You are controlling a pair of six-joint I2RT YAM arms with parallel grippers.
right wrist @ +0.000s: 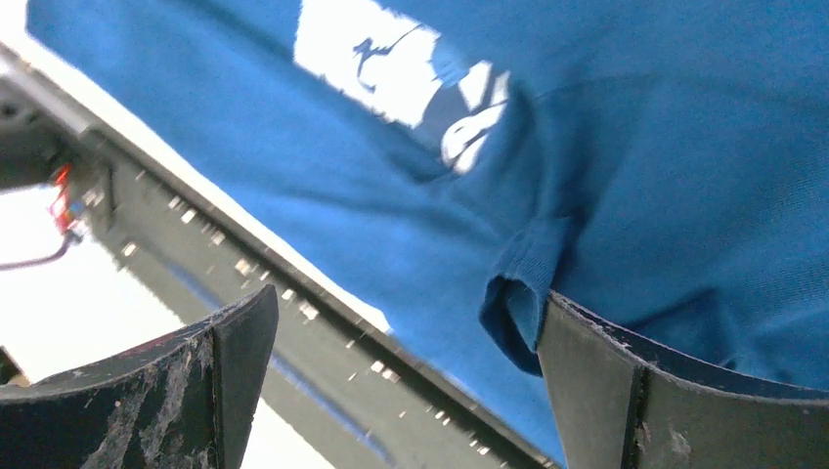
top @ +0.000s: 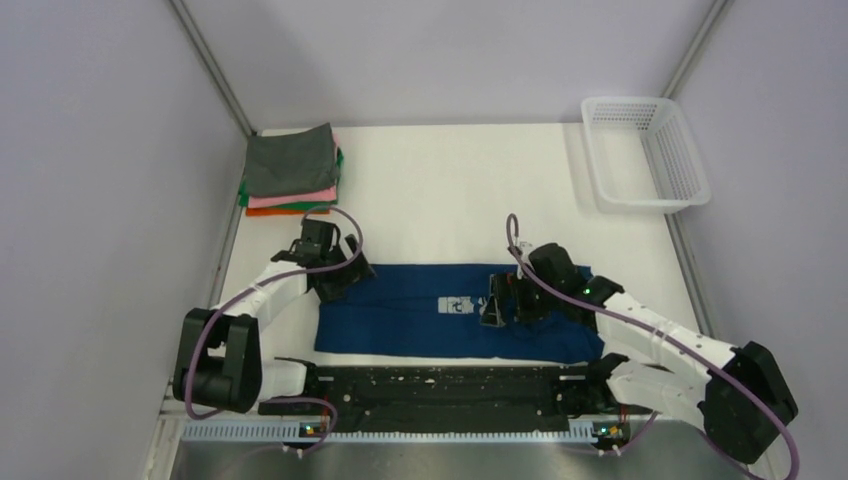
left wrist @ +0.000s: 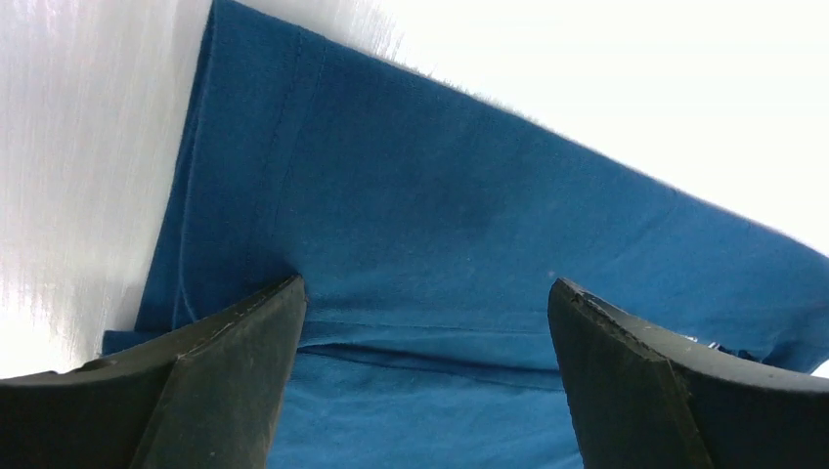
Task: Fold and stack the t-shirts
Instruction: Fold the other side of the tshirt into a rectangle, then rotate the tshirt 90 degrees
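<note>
The blue t-shirt (top: 400, 325) lies in a long flat strip on the worktop (top: 450, 190), white print (top: 457, 306) up, with the left hand (top: 343, 284) and right hand (top: 497, 306) both wide apart.

Table (top: 450, 190): navy tee (top: 400, 320), maybe four-tee stack (top: 291, 172), basket (top: 682, 160)

My left arm (top: 262, 295) reaches forward from its base with the elbow bent, and the left gripper (top: 342, 273) points down, jaws spread wide. My right arm (top: 655, 335) stretches inward toward the middle, with the right gripper (top: 497, 304) tipped downward and its jaws equally wide apart.
</note>
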